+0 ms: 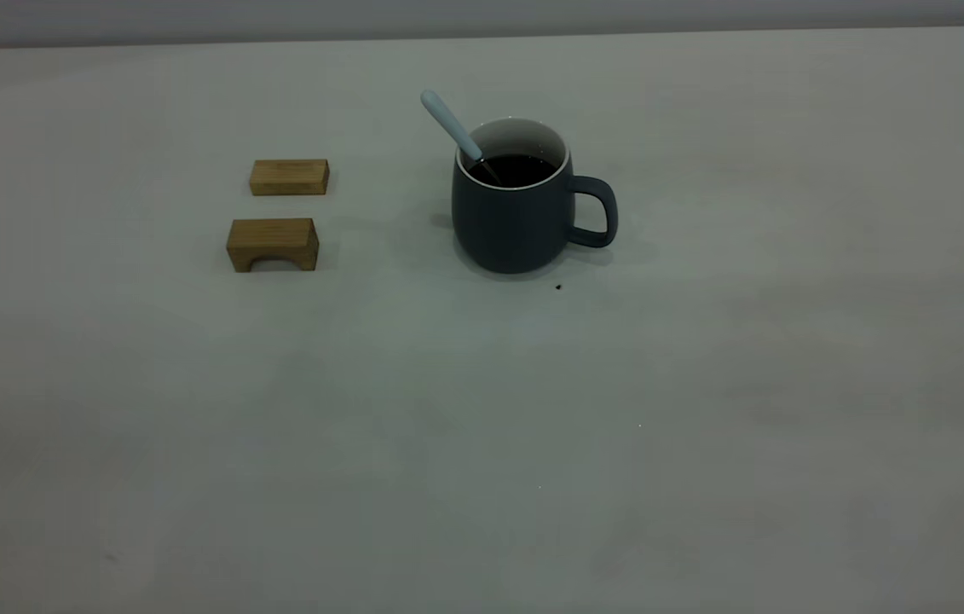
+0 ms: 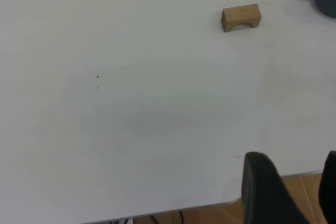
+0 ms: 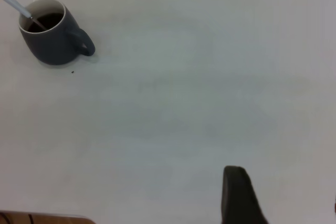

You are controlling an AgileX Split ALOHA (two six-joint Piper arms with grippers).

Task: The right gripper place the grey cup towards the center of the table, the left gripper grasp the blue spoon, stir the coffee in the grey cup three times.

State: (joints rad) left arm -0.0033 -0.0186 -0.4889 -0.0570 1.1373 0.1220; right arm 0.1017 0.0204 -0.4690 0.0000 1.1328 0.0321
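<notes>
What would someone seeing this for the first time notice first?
The grey cup stands near the table's middle, holding dark coffee, with the blue spoon leaning out of it. Two wooden blocks sit apart to its left; both grippers are away from them.

Only fingertips of the robot show. The left gripper (image 2: 287, 192) has plain matte black fingers (image 2: 265, 190) with rounded tops. The right gripper's (image 3: 281, 200) finger (image 3: 237, 196) is likewise black, smooth and unmarked.

The counter (image 1: 482, 443) lies open across its whole near half. Toward the far side stand the grey cup (image 1: 516, 217), with the blue spoon (image 1: 450, 125) leaning out over its rim leftward, and two wooden blocks (image 1: 281, 213) well left of it, an open lane between.
</notes>
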